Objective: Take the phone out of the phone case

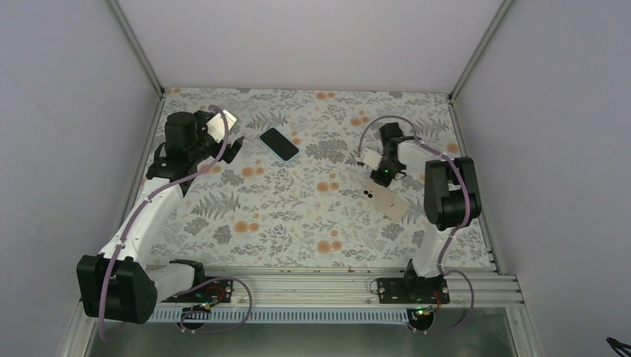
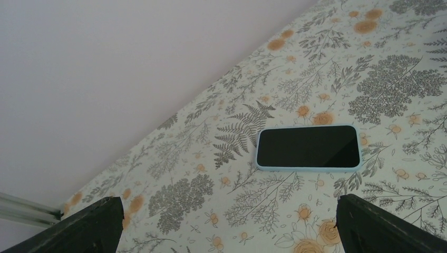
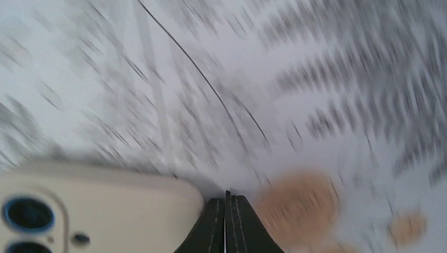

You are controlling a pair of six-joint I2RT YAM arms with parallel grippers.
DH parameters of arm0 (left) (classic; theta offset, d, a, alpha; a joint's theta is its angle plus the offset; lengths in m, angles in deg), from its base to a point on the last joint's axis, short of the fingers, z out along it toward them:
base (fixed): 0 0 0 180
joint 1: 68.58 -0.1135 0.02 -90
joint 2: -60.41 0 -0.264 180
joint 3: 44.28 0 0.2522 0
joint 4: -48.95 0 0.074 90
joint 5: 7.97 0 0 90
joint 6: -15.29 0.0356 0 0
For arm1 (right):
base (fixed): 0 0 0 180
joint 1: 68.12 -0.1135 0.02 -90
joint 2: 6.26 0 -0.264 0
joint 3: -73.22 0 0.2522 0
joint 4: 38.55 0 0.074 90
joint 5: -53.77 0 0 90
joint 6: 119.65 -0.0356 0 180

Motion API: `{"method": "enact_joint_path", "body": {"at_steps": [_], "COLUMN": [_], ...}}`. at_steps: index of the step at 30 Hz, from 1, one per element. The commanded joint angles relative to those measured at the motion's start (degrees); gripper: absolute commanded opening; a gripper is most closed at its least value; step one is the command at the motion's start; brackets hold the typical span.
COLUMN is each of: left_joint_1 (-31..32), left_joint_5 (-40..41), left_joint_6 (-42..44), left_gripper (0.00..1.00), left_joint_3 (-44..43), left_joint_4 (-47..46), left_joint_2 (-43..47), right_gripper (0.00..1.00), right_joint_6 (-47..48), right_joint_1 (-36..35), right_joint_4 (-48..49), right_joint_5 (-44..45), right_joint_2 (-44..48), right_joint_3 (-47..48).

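- Floral tablecloth (image 1: pixel 298 216) with a blue-cased phone (image 2: pixel 308 147) lying flat, screen up
- left gripper (image 2: pixel 226 205) spread wide, holding nothing
- right gripper (image 3: pixel 227 203) pinched together right beside cream phone (image 3: pixel 95 211)

Three views: one overhead, two wrist-mounted.
Top external: high above the near edge, facing down over the whole floral table (image 1: pixel 298 216). Left wrist: low, oblique, mid-range, facing the far wall (image 2: pixel 105 63); shares the blue-edged phone (image 2: pixel 308 147) with the overhead. Right wrist: very near the table surface, blurred; shares the cream phone (image 3: pixel 95 211) with it.
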Motion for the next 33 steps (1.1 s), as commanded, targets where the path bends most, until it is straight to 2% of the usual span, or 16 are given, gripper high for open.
{"method": "enact_joint_path", "body": {"at_steps": [1, 3, 4, 6, 8, 10, 12, 13, 17, 21, 33], "left_joint_1": [0.0, 0.0, 0.0, 0.0, 0.0, 0.0, 0.0, 0.0, 0.2, 0.8, 1.2], "left_joint_5": [0.0, 0.4, 0.5, 0.7, 0.9, 0.5, 0.0, -0.3, -2.7, -2.6, 0.8], "left_joint_6": [2.0, 2.4, 2.5, 2.6, 2.6, 2.4, 2.4, 2.4, 2.3, 3.6, 4.7], "left_gripper": [1.00, 1.00, 1.00, 1.00, 1.00, 1.00, 1.00, 1.00, 1.00, 1.00, 1.00], "left_joint_3": [0.7, 1.4, 1.8, 2.2, 2.0, 1.7, 1.5, 1.7, 2.7, 3.1, 5.7], "left_joint_4": [0.7, 0.5, 0.4, -0.2, -0.4, -0.4, -0.7, -1.1, -3.6, -5.8, -9.9], "left_joint_2": [1.7, 2.1, 2.2, 2.2, 1.8, 1.4, 1.1, 1.0, 0.6, -1.5, -2.0], "right_gripper": [0.07, 0.14, 0.25, 0.38, 0.48, 0.59, 0.91, 0.98, 1.00, 1.00, 1.00], "right_joint_6": [-1.4, -4.0, -6.3, -7.9, -7.0, -1.5, 7.3, 11.6, 21.2, 26.6, 25.2], "right_joint_1": [-7.1, -7.1, -6.3, -2.8, 1.5, 4.2, 5.7, 6.2, 7.2, 7.2, 6.8], "right_joint_4": [-1.5, 3.4, 6.9, 9.6, 8.7, 3.0, -5.7, -8.0, -9.1, -10.2, -4.4], "right_joint_5": [-9.5, -6.6, -3.5, -4.3, -7.5, -11.1, -13.8, -14.5, -14.6, -13.7, -12.2], "right_joint_2": [-3.1, -0.8, 1.6, 5.5, 9.8, 14.4, 18.2, 20.2, 26.5, 27.6, 17.7], "right_joint_3": [-1.1, -2.6, -3.3, -2.4, -1.4, -1.4, -3.4, -4.9, -11.8, -13.9, -14.1]}}
